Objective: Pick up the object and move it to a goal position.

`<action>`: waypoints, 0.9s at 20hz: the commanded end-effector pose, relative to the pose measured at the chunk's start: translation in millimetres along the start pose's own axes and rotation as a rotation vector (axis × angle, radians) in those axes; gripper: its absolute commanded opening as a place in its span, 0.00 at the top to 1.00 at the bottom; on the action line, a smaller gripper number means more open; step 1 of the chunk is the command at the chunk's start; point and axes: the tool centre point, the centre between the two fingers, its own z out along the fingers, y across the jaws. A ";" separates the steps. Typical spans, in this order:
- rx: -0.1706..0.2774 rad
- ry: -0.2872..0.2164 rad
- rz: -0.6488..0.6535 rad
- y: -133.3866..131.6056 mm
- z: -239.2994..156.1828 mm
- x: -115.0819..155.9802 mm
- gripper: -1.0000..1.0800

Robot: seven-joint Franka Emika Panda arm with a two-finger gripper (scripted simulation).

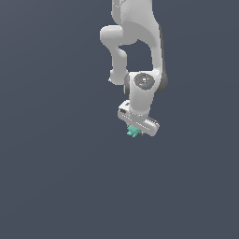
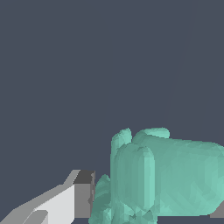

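Note:
The object (image 1: 133, 132) is a small teal-green knobbly piece peeking out beneath the white hand of the arm, near the middle of the exterior view. My gripper (image 1: 136, 129) is shut on it. Up close in the wrist view, the object (image 2: 170, 175) fills the space between the jaws of the gripper (image 2: 151, 208). One grey-padded finger (image 2: 81, 197) presses against its side. Only a sliver of the other finger (image 2: 218, 213) shows past the object's far side. No goal marker is visible in either view.
The white arm (image 1: 140, 46) comes down from the top of the exterior view. Around it is only a plain dark blue-grey background, with no other objects or edges in sight.

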 end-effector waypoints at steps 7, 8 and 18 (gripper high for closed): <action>0.000 0.000 0.000 -30.0 -46.0 44.8 1.00; 0.000 0.000 0.000 -33.3 -50.9 49.7 1.00; -0.001 0.000 0.000 -63.1 -93.4 93.3 1.00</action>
